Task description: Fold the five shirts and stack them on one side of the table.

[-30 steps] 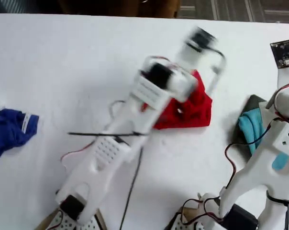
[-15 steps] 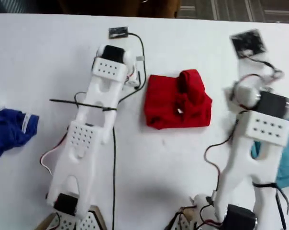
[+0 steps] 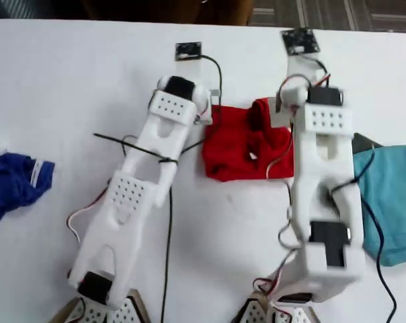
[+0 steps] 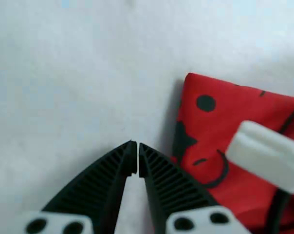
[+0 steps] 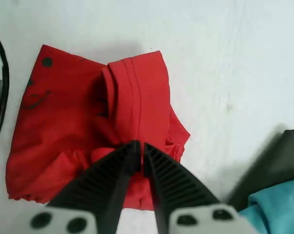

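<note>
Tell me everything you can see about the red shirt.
The red shirt lies on the white table, soft cloth roughly folded into a bunched squarish bundle with black printed marks and a stitched hem band across the top. The left gripper is shut beside its edge, the right gripper shut above it.

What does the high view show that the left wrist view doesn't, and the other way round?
The high view adds a blue shirt on the left, a teal shirt on the right, the left arm and the right arm. The left wrist view adds the left gripper, shut beside the red shirt, and the shirt's black print. Both share the red shirt and the white table.
</note>
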`<action>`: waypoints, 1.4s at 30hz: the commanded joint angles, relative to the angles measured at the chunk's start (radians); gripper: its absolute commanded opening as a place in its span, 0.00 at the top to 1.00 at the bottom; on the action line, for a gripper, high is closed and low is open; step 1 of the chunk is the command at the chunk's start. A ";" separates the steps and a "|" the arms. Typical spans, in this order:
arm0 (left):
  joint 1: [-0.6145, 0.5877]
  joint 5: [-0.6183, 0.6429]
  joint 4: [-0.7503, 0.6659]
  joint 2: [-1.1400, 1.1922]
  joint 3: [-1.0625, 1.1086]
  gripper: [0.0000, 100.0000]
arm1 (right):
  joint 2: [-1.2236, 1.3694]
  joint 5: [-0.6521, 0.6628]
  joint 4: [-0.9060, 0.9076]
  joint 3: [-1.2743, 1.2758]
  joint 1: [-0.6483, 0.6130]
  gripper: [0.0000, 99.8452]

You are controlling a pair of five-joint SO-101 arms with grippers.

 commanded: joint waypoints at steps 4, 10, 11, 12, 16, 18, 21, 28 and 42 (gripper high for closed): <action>0.031 0.008 -0.072 -0.003 -0.005 0.97 | 0.249 -0.054 0.196 -0.534 -0.001 0.98; 0.026 0.021 -0.121 0.081 -0.019 0.97 | 0.456 -0.104 0.321 -0.813 -0.082 0.98; 0.023 0.035 -0.123 0.086 -0.033 0.97 | 0.490 -0.133 0.331 -0.842 -0.085 0.98; 0.023 0.040 -0.118 0.092 -0.050 0.97 | 0.522 -0.155 0.337 -0.867 -0.087 0.98; 0.025 0.040 -0.117 0.094 -0.056 0.97 | 0.631 -0.206 0.378 -0.944 -0.088 0.98; 0.025 0.038 -0.117 0.094 -0.056 0.97 | 0.668 -0.224 0.409 -0.962 -0.081 0.98; 0.025 0.038 -0.117 0.095 -0.056 0.97 | 0.705 -0.227 0.441 -0.976 -0.061 0.98; 0.025 0.038 -0.117 0.095 -0.056 0.97 | 0.714 -0.224 0.444 -0.976 0.048 0.98; 0.023 0.038 -0.117 0.095 -0.056 0.97 | 0.671 -0.222 0.455 -1.010 0.179 0.98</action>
